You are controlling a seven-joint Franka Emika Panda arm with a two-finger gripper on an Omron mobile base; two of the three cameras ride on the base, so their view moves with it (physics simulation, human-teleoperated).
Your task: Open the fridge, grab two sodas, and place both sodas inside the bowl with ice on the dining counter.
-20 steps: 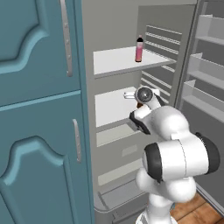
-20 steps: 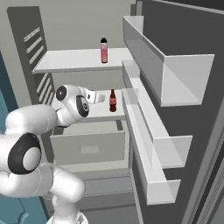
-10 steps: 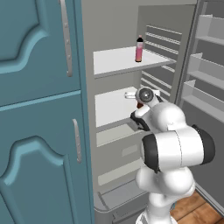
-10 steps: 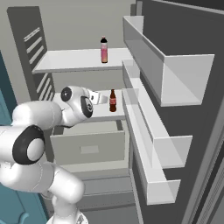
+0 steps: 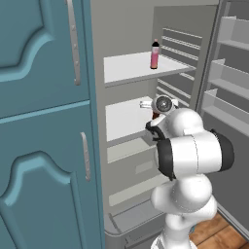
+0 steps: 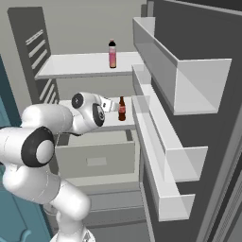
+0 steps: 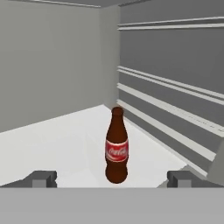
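Since a second ago the arm's elbow has swung forward and the hand has pushed deeper over the middle shelf; neither bottle has shifted.

Fridge (image 6: pixel 189 156) stands open, door racks swung aside, so the step in hand is the first grab.

Middle shelf (image 6: pixel 108 120): brown soda (image 7: pixel 117 148) upright, near its door-side edge. Pink soda (image 6: pixel 112 54) upright on the shelf above, untouched.

Gripper (image 6: pixel 116 106) higher than the brown soda, still short of it, jaws spread wide and holding nothing. In the hand view the bottle sits centred between the fingertips (image 7: pixel 41 178), not yet between them.

Judgement: next move is a short straight advance until the jaws flank the bottle's body, then close. Risk is tipping the bottle.
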